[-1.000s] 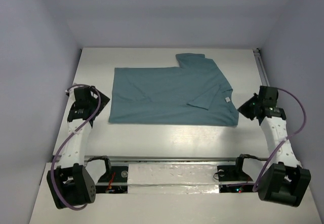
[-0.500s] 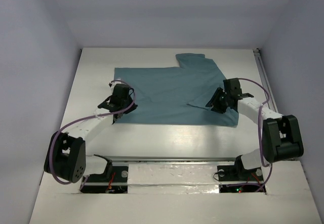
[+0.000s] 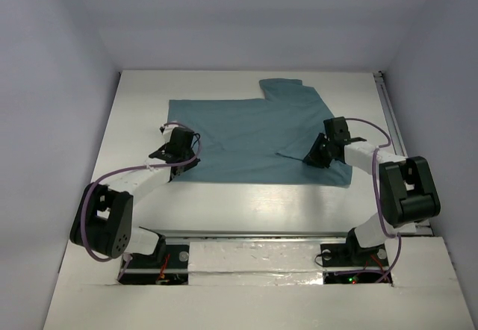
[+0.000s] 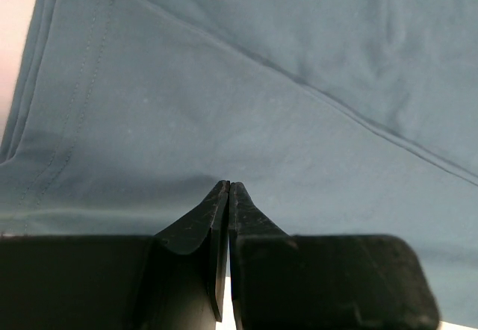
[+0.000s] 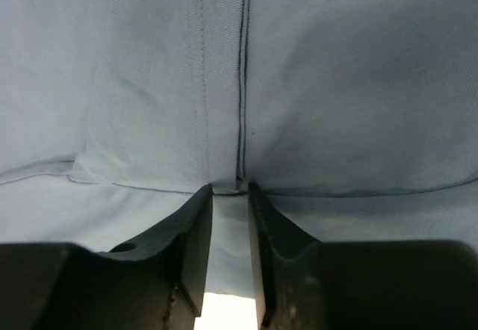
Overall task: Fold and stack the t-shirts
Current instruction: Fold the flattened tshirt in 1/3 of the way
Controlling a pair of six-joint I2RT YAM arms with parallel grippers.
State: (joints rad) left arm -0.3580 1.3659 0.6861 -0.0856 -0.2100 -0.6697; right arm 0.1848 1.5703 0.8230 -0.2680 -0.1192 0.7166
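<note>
Left gripper [image 4: 228,186] — fingers pressed together, tips down on cloth near the hem corner. I cannot tell whether a fold is nipped between them. Right gripper [image 5: 230,190] — narrow gap, tips astride a stitched seam at a hem edge. T-shirt [image 3: 246,132] lies flat on the white table [image 3: 246,195], one sleeve turned in. Thin, light and limp, it will likely sag and slide, so pinch at hems or seams. Purple cables [image 3: 121,173] loop off the arms and could drag the cloth.
</note>
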